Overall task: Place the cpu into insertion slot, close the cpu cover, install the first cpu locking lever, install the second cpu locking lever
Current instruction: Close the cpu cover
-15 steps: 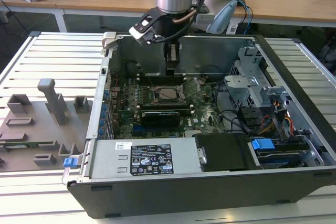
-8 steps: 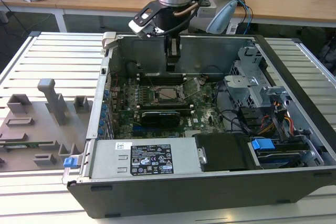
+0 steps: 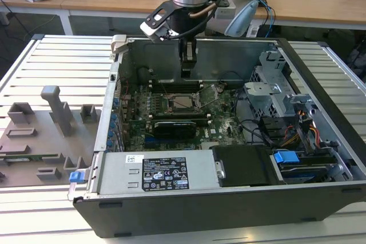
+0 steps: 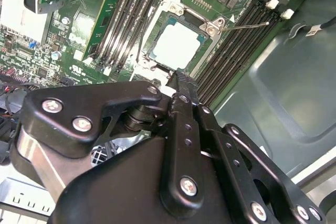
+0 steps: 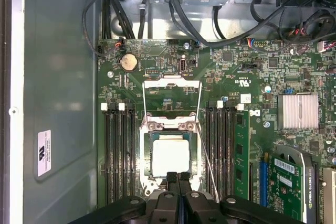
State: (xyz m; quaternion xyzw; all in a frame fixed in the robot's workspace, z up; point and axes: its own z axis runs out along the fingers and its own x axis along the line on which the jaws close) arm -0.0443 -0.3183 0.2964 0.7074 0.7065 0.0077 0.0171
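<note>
The cpu [image 5: 170, 156] [image 4: 176, 45] [image 3: 183, 102], a dull silver square, lies flat in the insertion slot [image 5: 148, 156] on the green board. The cpu cover [image 5: 172, 83] looks swung back off the chip, with green board showing through its window. A thin wire locking lever [image 5: 208, 166] [image 4: 249, 24] stands free beside the socket. My gripper [image 5: 177, 178] [image 4: 176, 80] [image 3: 187, 74] hangs well above one edge of the socket. Its black fingers are pressed together and hold nothing.
Long black memory slots [image 5: 118, 150] flank the socket on both sides. A graphics card [image 5: 286, 182] and a finned heat sink [image 5: 298, 111] lie to one side, with cable bundles [image 5: 178, 9] beyond. The case wall [image 5: 58, 103] is close. A power supply [image 3: 166, 172] fills the case's front.
</note>
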